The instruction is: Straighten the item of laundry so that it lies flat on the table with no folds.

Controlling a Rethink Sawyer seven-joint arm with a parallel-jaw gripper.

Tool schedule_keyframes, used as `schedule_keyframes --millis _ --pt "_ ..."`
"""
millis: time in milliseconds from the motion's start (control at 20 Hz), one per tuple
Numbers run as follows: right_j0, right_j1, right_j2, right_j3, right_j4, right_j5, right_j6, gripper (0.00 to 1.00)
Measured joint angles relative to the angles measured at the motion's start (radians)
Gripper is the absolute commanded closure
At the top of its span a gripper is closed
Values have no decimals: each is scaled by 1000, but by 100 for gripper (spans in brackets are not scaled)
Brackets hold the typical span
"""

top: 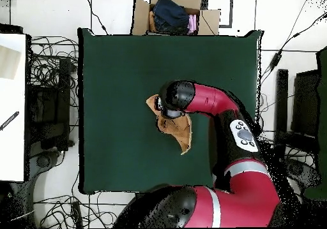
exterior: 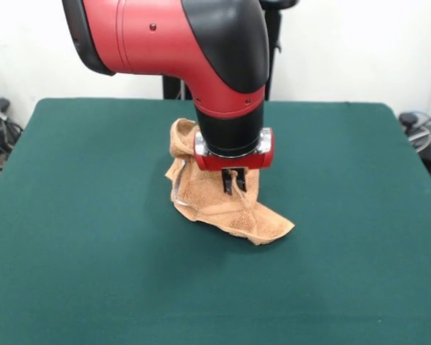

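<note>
The orange-tan towel (exterior: 223, 205) lies crumpled in a heap near the middle of the dark green table (exterior: 86, 215). One corner stretches out flat toward the front right. Part of it is bunched up behind the wrist. My gripper (exterior: 234, 184) points straight down over the heap, its fingers close together and pinched on a raised fold of the towel. In the overhead view the towel (top: 179, 129) shows partly under the arm's wrist, which hides the gripper; the table (top: 115, 80) spreads wide around it.
A cardboard box (top: 174, 14) holding dark and pink clothes stands beyond the table's far edge in the overhead view. A white surface (top: 13, 105) and cables lie off the table's side. The red arm (top: 217, 105) reaches in over the table.
</note>
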Motion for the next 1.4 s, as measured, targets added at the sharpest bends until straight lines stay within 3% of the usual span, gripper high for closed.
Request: schedule_keyframes --millis 850,1400 --pt "-102 -3 7 -23 0 13 0 100" --pt "-124 -4 14 -84 0 115 0 100"
